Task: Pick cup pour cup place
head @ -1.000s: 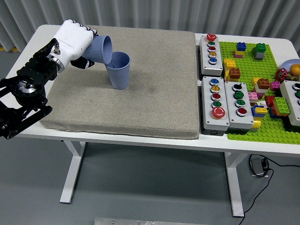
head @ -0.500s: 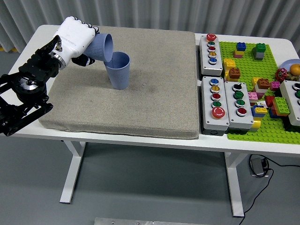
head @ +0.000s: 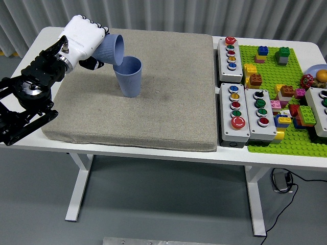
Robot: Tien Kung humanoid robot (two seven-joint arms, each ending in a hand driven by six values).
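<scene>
The left robot hand (head: pixel 84 41) grips the tilted cup (head: pixel 109 49), mouth aimed toward four o'clock over the upright cup (head: pixel 129 76) just below.

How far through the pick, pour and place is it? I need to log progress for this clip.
The pick looks done: the left hand grips the tilted cup off the mat. Pouring is in hand, with its mouth tipped over the upright cup; whether anything is flowing cannot be seen. Left to do: righting the cup and setting it down.
</scene>
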